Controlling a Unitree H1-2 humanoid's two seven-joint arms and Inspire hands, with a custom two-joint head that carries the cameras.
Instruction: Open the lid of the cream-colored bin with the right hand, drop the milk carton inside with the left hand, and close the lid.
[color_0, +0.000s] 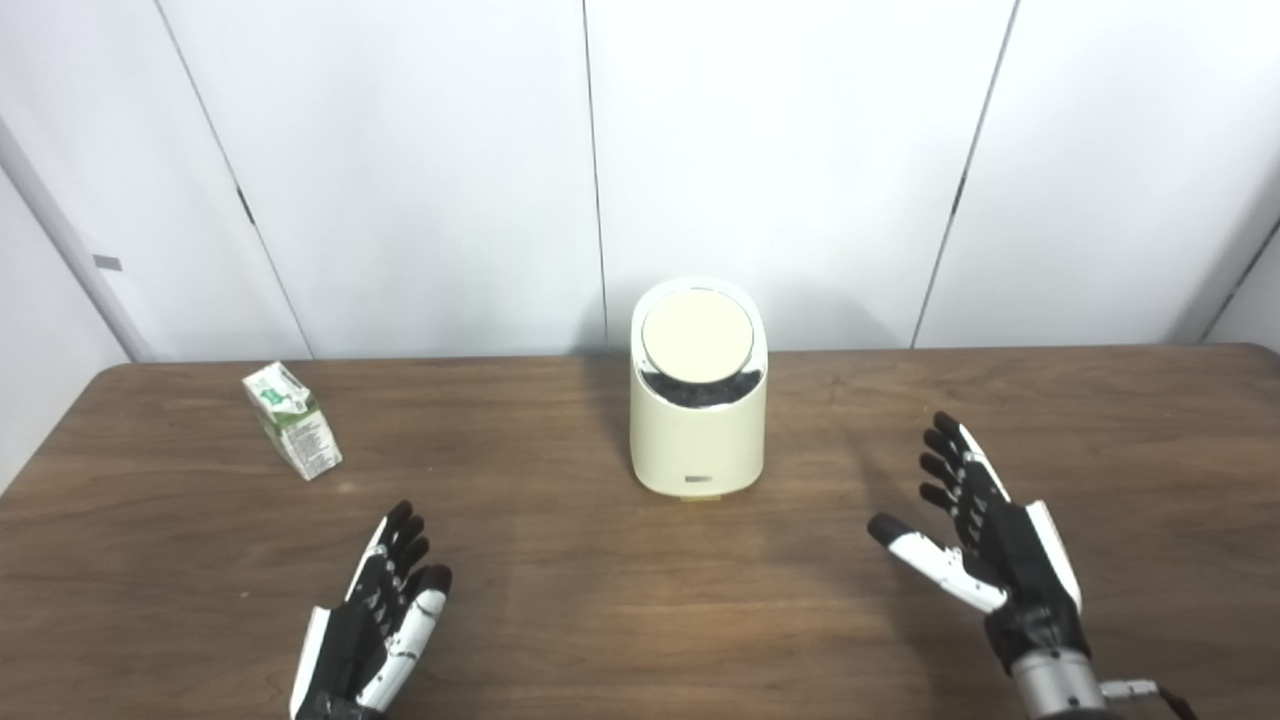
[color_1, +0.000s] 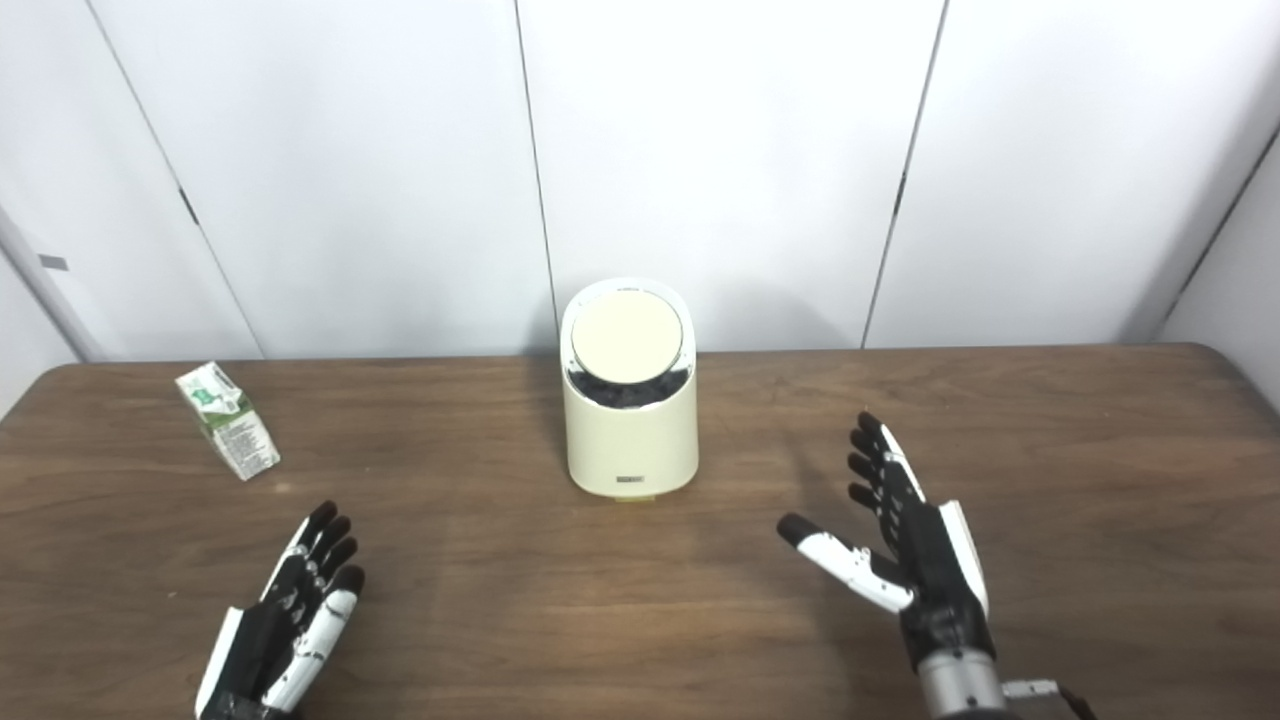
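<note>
Two open robot hands, left robot hand (color_0: 375, 625) and right robot hand (color_0: 985, 540); one bin (color_0: 698, 410); one milk carton (color_0: 291, 419).

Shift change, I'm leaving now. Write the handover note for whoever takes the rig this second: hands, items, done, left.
Left hand: open, holding nothing, near the table's front edge on the left.
Right hand: open, holding nothing, right of the bin and nearer the front, thumb pointing toward the bin.
Cream-colored bin: upright at the middle of the table, round lid shut.
Milk carton: on the table at far left, beyond the left hand, untouched.
Done: nothing.
Left: right hand opens the lid, left hand picks up the carton and drops it in, then close the lid.
</note>
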